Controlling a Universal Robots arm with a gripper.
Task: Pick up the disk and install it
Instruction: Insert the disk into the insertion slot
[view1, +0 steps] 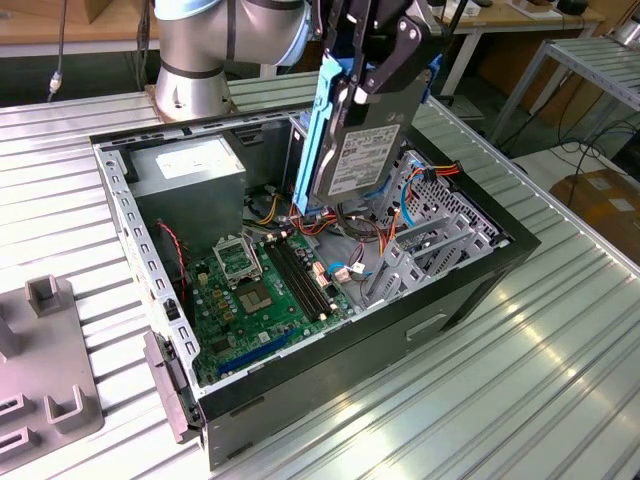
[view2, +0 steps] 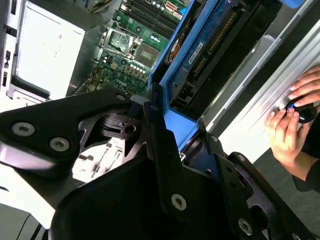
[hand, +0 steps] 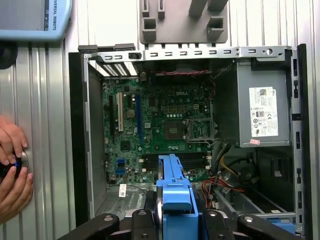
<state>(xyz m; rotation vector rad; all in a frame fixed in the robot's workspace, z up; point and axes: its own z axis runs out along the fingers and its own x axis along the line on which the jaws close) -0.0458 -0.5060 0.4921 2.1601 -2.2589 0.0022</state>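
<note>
Your black gripper (view1: 368, 75) has its jaws clamped on the top end of the flat grey-metal disk (view1: 352, 150) in its bright blue plastic carrier rail (view1: 318, 130), which hangs long-axis nearly upright straight below the jaws, over the open black computer case (view1: 330, 370).
</note>
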